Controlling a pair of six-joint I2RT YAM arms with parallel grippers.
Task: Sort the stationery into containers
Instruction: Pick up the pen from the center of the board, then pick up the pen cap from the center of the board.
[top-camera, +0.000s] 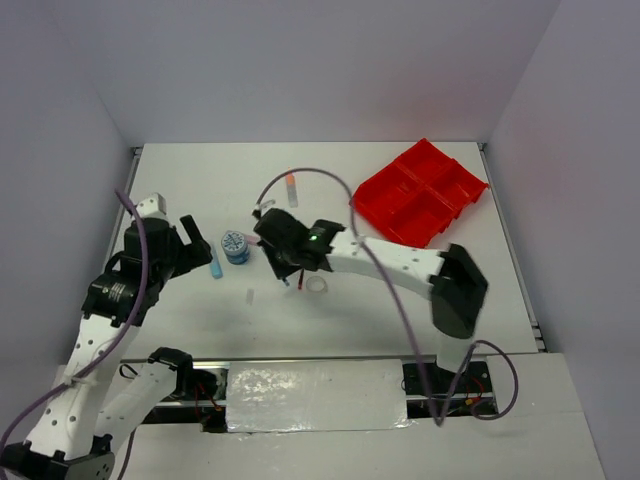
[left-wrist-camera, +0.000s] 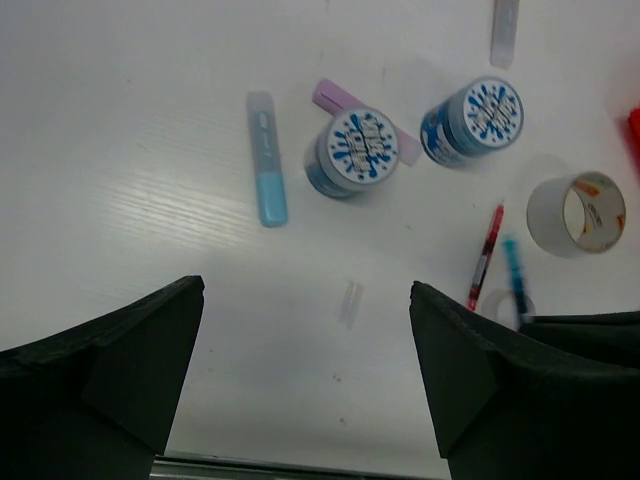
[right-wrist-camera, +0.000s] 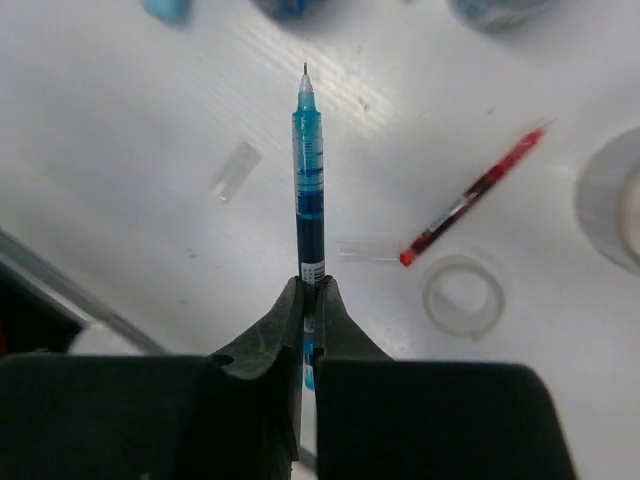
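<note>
No text can be read. The silvery tape roll (left-wrist-camera: 575, 213) carries red-orange print inside its core, too blurred to make out. Left of that roll, the two tub lids (left-wrist-camera: 362, 143) show only blue-white patterning. Near the roll, the blue pen (right-wrist-camera: 308, 170) bears a tiny illegible white label.

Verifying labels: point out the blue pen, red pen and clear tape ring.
blue pen (right-wrist-camera: 308, 170), right wrist view, mid barrel.
red pen (right-wrist-camera: 474, 195), right wrist view, mid barrel.
clear tape ring (right-wrist-camera: 430, 297), right wrist view, left rim.
</note>
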